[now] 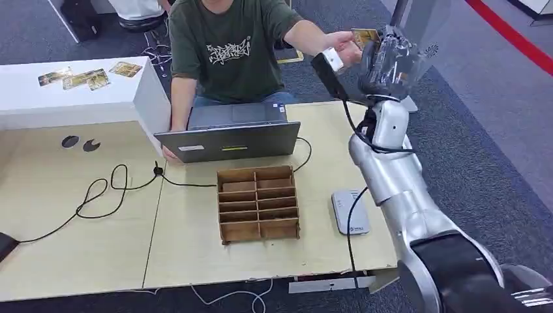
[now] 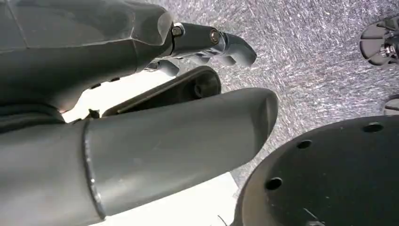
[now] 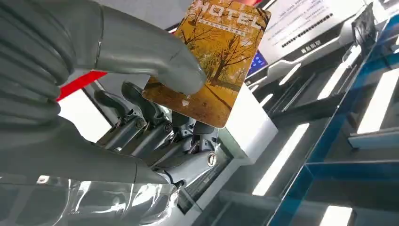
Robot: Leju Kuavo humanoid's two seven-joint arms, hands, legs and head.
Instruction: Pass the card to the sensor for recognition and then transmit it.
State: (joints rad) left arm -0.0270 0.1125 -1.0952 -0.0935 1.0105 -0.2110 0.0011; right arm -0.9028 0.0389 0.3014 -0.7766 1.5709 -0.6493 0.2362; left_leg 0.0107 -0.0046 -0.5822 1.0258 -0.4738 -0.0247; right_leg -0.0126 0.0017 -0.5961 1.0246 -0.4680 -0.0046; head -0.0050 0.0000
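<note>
While your right hand (image 1: 385, 62) is raised at about 1 o'clock in the head view, it pinches the card (image 3: 209, 63) between thumb and fingers (image 3: 141, 117), so that hand is closed on the card. The card reads "HOTEL" with an autumn tree print; most of it sticks out past the thumb, only one end is clamped.

Key relation: the person's hand (image 1: 344, 51) sits just beside the card, on its 9 o'clock side in the head view, apparently touching or about to touch the free edge. Can't tell from these frames whether they grip it yet. The card's long axis runs out from your fingers toward the free end, so the pull-out direction is along that axis, away from the thumb.

The white reader pad (image 1: 350, 212) that I take for the sensor lies on the surface (image 1: 78, 222) at roughly 3 o'clock from the wooden divider box (image 1: 257, 202), well below and apart from the card. My read: you're at the hand-over step, not the scan.

Left hand (image 2: 207, 44) hangs over the carpet, fingers partly curled with nothing in them that I can see; open vs closed I can't tell. Right hand is the only one in play.

Next move calls for loosening the thumb only once the person's grip is firm. Risk: release early and the card drops to the floor.
</note>
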